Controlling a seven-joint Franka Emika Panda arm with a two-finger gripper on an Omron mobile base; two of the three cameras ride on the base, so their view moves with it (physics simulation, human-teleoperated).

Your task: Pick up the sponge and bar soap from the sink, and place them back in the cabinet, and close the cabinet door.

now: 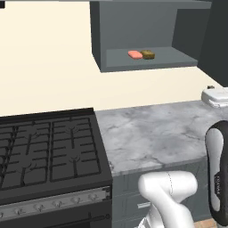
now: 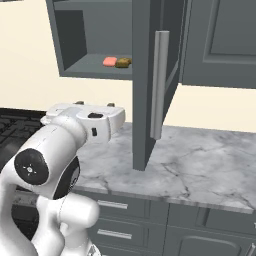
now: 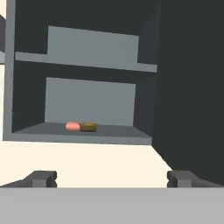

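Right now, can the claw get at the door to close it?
Probably yes: the claw is open and holds nothing, and the door stands open with its handle facing out, unblocked.

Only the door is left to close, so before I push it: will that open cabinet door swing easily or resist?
The cabinet door looks like a stiff flat panel, so it likely swings as one piece. Its long bar handle hints at light effort. Standing far open, it probably needs a long sweep.
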